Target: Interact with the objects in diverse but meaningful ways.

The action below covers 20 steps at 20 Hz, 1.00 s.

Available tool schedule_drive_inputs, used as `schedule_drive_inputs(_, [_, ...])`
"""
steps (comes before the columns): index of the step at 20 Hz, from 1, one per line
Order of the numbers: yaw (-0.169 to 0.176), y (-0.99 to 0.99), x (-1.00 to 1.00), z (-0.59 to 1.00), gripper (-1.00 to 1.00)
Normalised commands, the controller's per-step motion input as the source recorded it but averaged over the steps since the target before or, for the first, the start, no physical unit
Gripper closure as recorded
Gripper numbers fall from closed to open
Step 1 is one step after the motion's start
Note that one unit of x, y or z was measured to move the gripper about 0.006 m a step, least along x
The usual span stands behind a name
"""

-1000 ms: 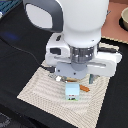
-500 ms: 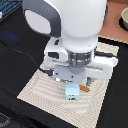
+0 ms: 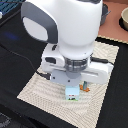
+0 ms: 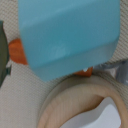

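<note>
Exterior view: the white Panda arm (image 3: 65, 35) fills most of the frame and hides nearly everything under it. Its wrist block sits low over a beige ribbed placemat (image 3: 37, 87) on a dark table (image 3: 15, 55). Gripper's grey body visible here, just under the wrist housing; jaws are part open. Just below the housing a small light-blue box (image 3: 73, 93) pokes out, resting on the mat, top part cut off by the arm; greenish marks on its lower face, too blurry to read. Beside it, toward the exterior view's right, a small orange bit (image 3: 84, 88), mostly hidden, shape unclear. Far corner: a tan bowl-like item (image 3: 124, 19) cut by the frame edge, and a dark pot edge (image 3: 104, 14), partly blocked. Wrist view: very close and blurred; blue box (image 4: 70, 35) fills the frame, orange pieces (image 4: 18, 51) peeking at its edges, a tan rounded rim (image 4: 75, 95) beneath, fingers not identifiable.
</note>
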Motion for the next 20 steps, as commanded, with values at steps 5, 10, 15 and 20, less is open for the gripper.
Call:
schedule_drive_inputs(5, [0.006,-0.29,0.10,-0.16,1.00])
schedule_drive_inputs(10, [0.001,-0.13,0.19,-0.04,1.00])
schedule_drive_inputs(15, [0.000,-0.07,0.21,0.02,1.00])
schedule_drive_inputs(20, [0.034,-0.04,-0.30,0.38,1.00])
